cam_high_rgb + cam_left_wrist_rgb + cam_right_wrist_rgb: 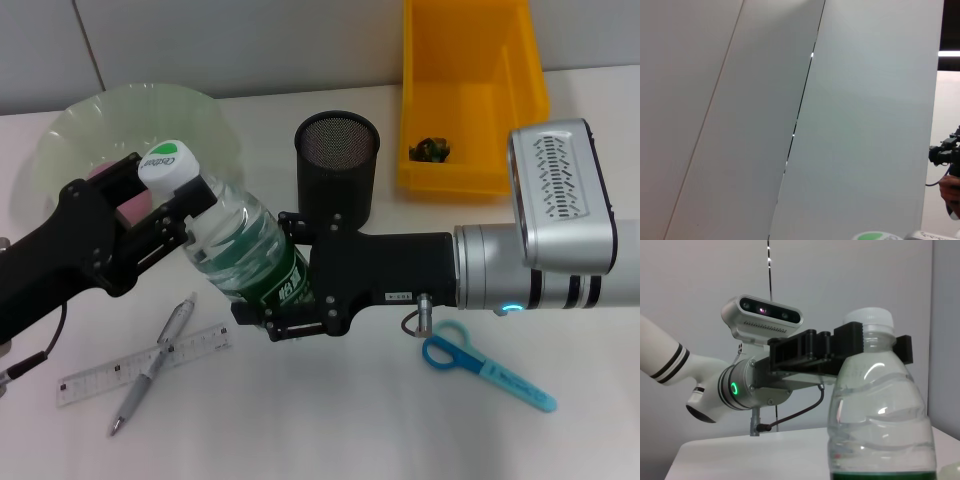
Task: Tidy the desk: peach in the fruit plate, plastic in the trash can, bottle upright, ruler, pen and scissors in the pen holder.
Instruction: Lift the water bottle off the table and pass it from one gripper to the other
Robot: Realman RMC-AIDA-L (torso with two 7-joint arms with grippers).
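Overhead, left claw [190, 215] closing and right claw [290, 275] clamped on bottle [245, 250] above white desk [350, 420].

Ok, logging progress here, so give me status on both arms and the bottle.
Left gripper closing on bottle neck. Right gripper shut on its body. Ruler, pen, scissors on desk.

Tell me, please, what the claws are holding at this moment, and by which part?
The bottle: the left claw is closing on its neck under the cap, the right claw clamps its lower body.
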